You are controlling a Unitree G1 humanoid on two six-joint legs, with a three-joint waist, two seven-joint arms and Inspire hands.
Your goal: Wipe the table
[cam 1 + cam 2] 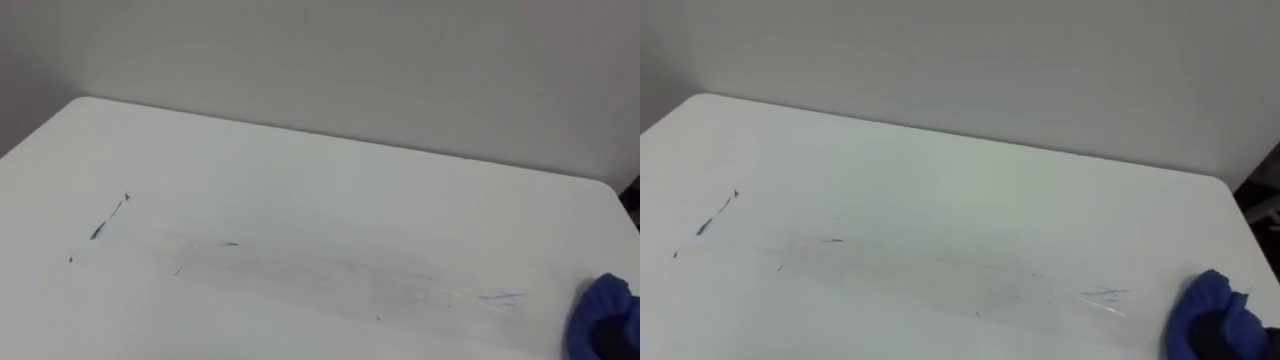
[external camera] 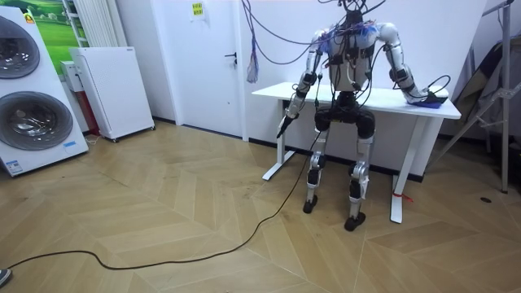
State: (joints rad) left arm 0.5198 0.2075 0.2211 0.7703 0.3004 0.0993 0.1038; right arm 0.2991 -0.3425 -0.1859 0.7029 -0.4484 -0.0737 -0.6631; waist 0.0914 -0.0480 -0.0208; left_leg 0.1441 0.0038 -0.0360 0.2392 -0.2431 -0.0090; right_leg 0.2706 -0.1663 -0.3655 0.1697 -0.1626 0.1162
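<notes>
A white table [image 1: 300, 170] carries thin pen marks: a dark streak [image 1: 108, 222] at the left, a small dash [image 1: 229, 243] near the middle and blue scribbles [image 1: 500, 297] at the right. A bunched blue cloth [image 1: 603, 308] lies on the table at the lower right, just right of the scribbles, with something dark under it. In the room view my right hand [image 2: 418, 96] rests on the cloth [image 2: 427, 102] at the table's end on the room view's right. My left hand [image 2: 282, 126] hangs at my side below the tabletop. I stand close against the table's front edge.
A plain wall runs behind the table's far edge [image 1: 330, 140]. The room view holds a white cabinet [image 2: 110, 89] and washing machines [image 2: 28, 98] at its left, and a door [image 2: 216, 57] to the left of the table.
</notes>
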